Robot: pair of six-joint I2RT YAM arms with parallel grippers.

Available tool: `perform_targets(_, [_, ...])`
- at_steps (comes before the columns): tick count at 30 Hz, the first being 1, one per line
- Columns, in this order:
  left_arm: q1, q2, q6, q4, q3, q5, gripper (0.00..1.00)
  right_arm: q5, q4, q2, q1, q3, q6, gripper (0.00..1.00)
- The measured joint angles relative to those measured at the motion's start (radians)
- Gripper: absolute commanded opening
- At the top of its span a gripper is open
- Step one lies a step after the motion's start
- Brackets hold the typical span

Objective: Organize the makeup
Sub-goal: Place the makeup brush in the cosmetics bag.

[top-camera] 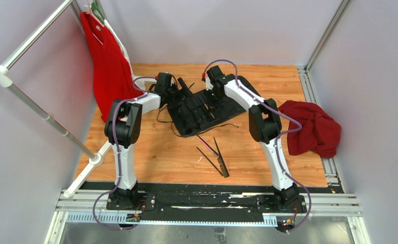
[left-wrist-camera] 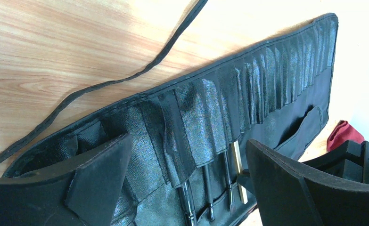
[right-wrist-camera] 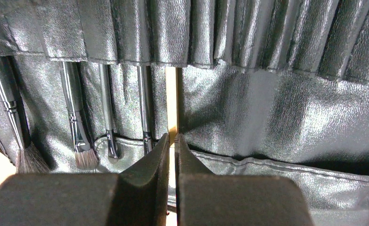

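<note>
Our left gripper gapes while our right gripper is shut at the tan brush; pushed askew, it may snag the roll.

Roll: black, leather-like, pebbled grain, soft sheen, brightest along creases.
Brushes: glossy black handles, bright metal-looking ferrules, fine soft bristle tufts.
Tan brush: pale matt shaft, wood-like.
Cord: flat, black, matt.
Table: wood grain, smooth, low satin gloss.
Red cloth: soft matt fabric, rumpled.
Right gripper, left gripper: matt black, faintly grainy, plastic-like.
Arm shells: smooth white plastic, slight gloss.
Rails: bare metal, dull silver.
</note>
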Motion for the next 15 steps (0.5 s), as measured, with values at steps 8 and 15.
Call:
perform_targets(8, [0.000,0.000,0.000,0.000,0.000,0.000,0.98,0.001,0.009,0.003,0.000,0.007,-0.006,0.41])
perform_targets(15, [0.002,-0.005,0.000,-0.015,0.000,0.000,0.98,0.016,0.027,-0.019,0.000,-0.021,-0.007,0.42])
